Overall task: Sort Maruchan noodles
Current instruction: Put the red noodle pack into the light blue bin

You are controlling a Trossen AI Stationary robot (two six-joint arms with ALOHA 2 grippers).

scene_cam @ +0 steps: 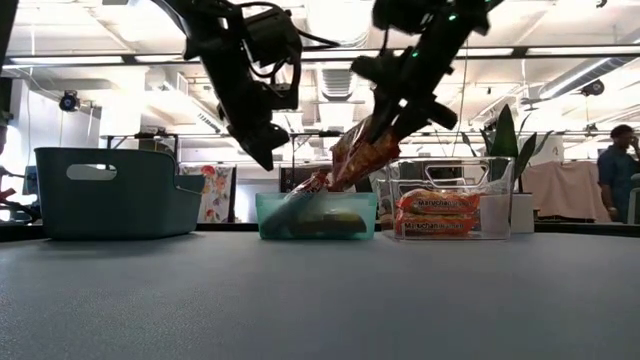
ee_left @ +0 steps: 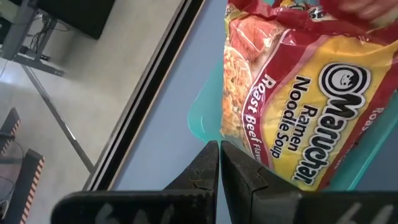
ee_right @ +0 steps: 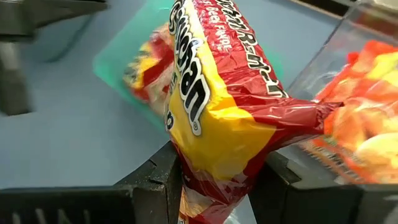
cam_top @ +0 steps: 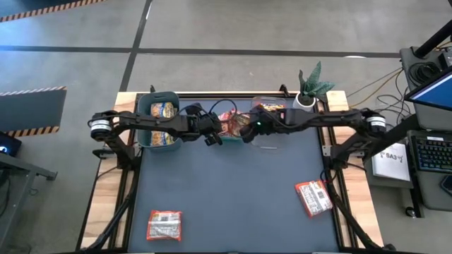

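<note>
Red-yellow packet (ee_right: 214,118) tilted over teal bin. Orange packets (scene_cam: 437,212) stacked in clear bin. Two red-white packets (cam_top: 164,225) (cam_top: 313,198) flat on mat, well apart.

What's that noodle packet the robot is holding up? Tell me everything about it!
The noodle packet is a shiny, crinkly plastic bag, red and yellow, printed "Maruchan Ramen Noodle Soup, Roast Beef Flavor". The right gripper pinches one end between its dark fingers, so the packet hangs tilted, its lower end dipping into the small teal bin at the back middle of the table. Another packet seems to lie in that bin already. The left gripper, shut and empty, hovers right beside it without touching.
</note>
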